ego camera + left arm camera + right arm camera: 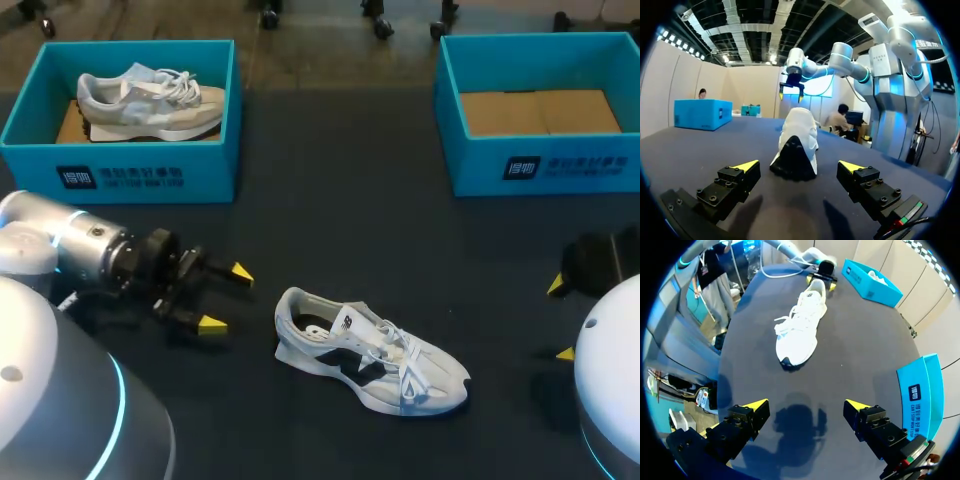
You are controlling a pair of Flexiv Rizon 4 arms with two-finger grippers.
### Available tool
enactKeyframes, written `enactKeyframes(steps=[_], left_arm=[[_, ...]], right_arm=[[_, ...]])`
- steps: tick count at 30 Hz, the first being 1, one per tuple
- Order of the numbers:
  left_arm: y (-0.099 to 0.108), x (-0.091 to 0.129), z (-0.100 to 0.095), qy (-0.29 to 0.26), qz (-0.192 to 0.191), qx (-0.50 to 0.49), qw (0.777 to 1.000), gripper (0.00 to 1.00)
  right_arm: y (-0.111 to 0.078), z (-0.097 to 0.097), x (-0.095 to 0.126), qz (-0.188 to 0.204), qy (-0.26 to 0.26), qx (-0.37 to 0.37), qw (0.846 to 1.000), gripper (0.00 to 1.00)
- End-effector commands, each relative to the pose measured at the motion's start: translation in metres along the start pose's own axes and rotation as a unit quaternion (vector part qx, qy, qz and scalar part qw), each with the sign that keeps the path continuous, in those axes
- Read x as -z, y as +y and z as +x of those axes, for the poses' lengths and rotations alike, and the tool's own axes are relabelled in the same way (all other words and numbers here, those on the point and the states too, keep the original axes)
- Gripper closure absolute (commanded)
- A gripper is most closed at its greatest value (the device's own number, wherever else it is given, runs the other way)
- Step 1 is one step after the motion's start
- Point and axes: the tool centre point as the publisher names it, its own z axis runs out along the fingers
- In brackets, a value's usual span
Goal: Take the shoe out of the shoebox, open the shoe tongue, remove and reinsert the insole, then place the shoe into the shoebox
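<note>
Because the shoe (pixel 370 352) lies loose on the tabletop (pixel 340 230), heel toward our left end effector (pixel 226 298), which gapes empty like the right end effector (pixel 561 319) beyond the toe, we risk one finger shoving it aside instead of gripping.
</note>
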Motion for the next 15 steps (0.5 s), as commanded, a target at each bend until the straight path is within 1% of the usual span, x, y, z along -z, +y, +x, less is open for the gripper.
enactKeyframes(steps=[1, 12, 15], left_arm=[[0.002, -0.0162, -0.0076, 0.014, 0.002, 0.007, 1.0, 0.0], [0.002, -0.0162, -0.0076, 0.014, 0.002, 0.007, 1.0, 0.0], [0.0034, -0.026, -0.0073, 0.007, 0.0, 0.009, 1.0, 0.0]], right_arm=[[0.0001, 0.0018, -0.0002, 0.001, -0.002, 0.0, 1.0, 0.0], [0.0001, 0.0018, -0.0002, 0.001, -0.002, 0.0, 1.0, 0.0], [0.0001, 0.0018, -0.0002, 0.001, -0.002, 0.0, 1.0, 0.0]])
